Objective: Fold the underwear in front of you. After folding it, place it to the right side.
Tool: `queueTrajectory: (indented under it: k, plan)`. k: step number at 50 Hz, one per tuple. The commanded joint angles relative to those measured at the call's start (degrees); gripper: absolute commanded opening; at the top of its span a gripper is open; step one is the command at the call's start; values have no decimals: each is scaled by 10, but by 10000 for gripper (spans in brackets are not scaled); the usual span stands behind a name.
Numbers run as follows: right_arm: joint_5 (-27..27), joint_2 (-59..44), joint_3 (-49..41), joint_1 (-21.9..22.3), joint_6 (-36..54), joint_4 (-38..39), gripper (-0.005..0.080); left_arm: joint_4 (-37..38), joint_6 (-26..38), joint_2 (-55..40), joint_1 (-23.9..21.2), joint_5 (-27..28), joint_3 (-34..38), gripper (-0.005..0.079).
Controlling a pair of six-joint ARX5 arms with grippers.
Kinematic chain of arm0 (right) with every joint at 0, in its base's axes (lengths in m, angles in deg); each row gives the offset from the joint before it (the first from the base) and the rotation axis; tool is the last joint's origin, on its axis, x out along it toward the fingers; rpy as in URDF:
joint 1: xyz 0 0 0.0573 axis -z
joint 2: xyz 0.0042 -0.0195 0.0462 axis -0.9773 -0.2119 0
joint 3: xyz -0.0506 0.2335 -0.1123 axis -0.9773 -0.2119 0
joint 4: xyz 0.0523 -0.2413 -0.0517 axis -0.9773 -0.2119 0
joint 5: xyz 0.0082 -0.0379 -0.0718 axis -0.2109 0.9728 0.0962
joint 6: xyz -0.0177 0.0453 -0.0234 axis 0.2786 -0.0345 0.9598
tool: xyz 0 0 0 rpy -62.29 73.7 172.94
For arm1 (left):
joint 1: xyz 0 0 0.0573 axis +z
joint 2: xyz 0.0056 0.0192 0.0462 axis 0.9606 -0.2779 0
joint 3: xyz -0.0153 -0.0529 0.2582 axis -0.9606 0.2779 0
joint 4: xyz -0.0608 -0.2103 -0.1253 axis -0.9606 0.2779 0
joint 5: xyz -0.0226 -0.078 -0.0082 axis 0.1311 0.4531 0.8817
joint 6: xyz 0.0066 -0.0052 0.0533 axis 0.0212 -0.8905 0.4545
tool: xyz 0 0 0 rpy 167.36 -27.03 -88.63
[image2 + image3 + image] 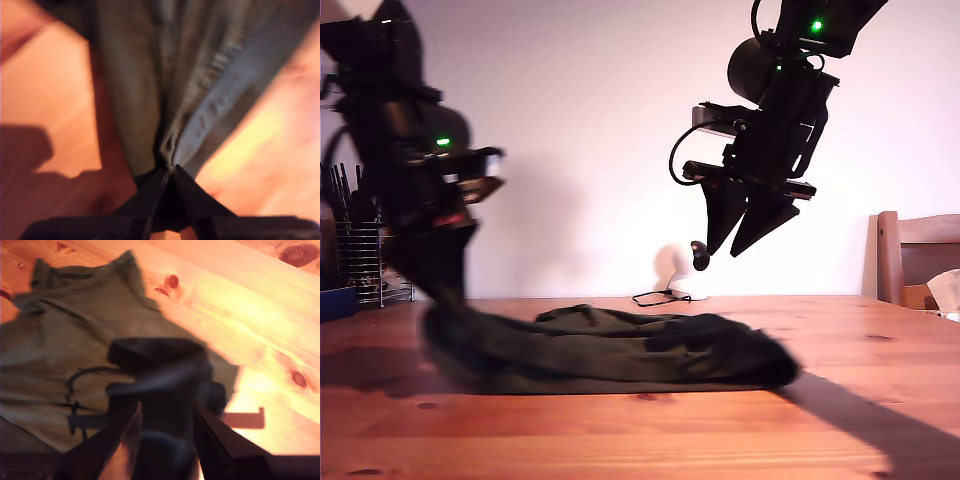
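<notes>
The underwear (pixel 620 350), a dark olive, wrinkled cloth, lies spread across the wooden table (pixel 880 350). Its end at the exterior view's left is lifted into a bunch. My first gripper (pixel 445 295) is blurred there and shut on that bunched end; the first wrist view shows the gripper (pixel 170 170) pinching gathered folds of the underwear (pixel 200 75). My second gripper (pixel 723 252) hangs well above the cloth's other end, open and holding nothing. In the second wrist view its fingers (pixel 166 410) stand apart over the underwear (pixel 75 330), with its shadow falling on the cloth.
A small black round camera (pixel 685 270) with a black cable sits at the table's back edge. A wire rack (pixel 360 265) and a blue object (pixel 335 300) stand at the exterior view's left. A wooden chair (pixel 915 255) stands at its right.
</notes>
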Motion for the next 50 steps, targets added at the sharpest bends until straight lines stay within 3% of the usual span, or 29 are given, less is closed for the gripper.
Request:
queueTrajectory:
  k: [1,6,11,15,23,29,34,44,50]
  plan:
    - [-8,4,-6,1,3,1,287,2,-3,9,4,-1,13,-17]
    - [-10,4,-6,0,3,0,287,7,-6,7,3,-1,13,65]
    - [-10,4,-6,0,3,-2,287,-1,-5,7,1,-5,13,335]
    - [-10,4,-6,0,3,-4,287,-9,-4,7,0,-20,13,441]
    - [-24,4,-6,0,3,-3,287,-28,12,8,-1,-38,12,450]
    - [-25,4,-6,0,3,-1,287,-57,20,8,-3,30,8,443]
    - [-25,4,-6,0,3,0,287,-79,79,8,-20,81,8,422]
    - [-25,4,-6,0,3,-2,287,-111,179,8,-70,97,8,412]
    - [-25,4,-6,0,4,-2,287,-142,206,7,-95,99,8,416]
